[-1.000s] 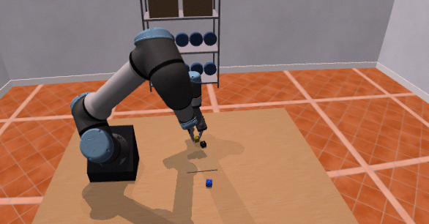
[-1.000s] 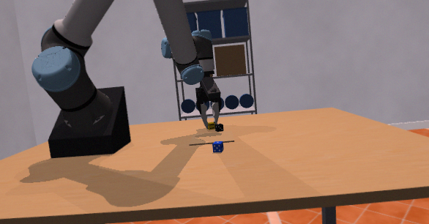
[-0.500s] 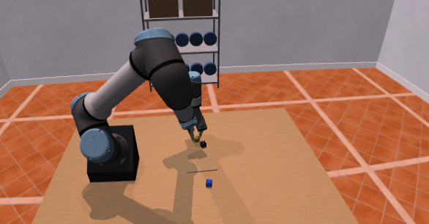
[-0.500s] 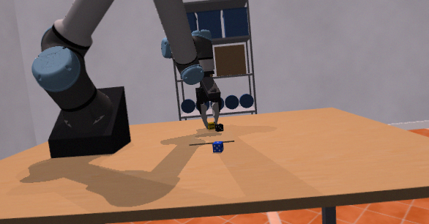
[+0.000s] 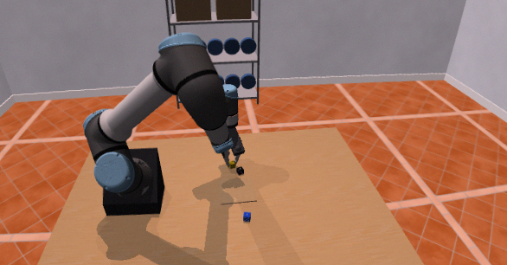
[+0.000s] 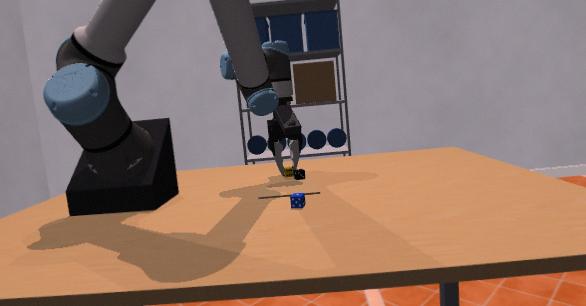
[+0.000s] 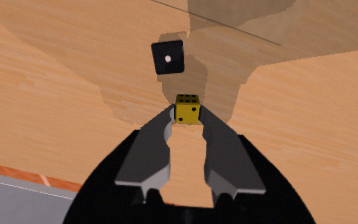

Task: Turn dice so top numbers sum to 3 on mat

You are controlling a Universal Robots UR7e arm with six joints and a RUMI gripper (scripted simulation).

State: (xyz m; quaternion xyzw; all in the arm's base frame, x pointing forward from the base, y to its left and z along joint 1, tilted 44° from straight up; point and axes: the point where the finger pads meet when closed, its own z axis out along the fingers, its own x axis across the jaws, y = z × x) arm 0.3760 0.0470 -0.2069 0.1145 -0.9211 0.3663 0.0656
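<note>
My gripper is shut on a yellow die, pinched between the two fingertips at or just above the table top; the die also shows in the top view and the exterior view. A black die lies just beyond it with one pip on top, close beside the yellow one. A blue die lies apart, nearer the table's front. A thin dark line on the table runs between the blue die and the other two.
The arm's black base block stands on the left of the wooden table. A metal shelf with boxes and blue cylinders stands behind the table on the tiled floor.
</note>
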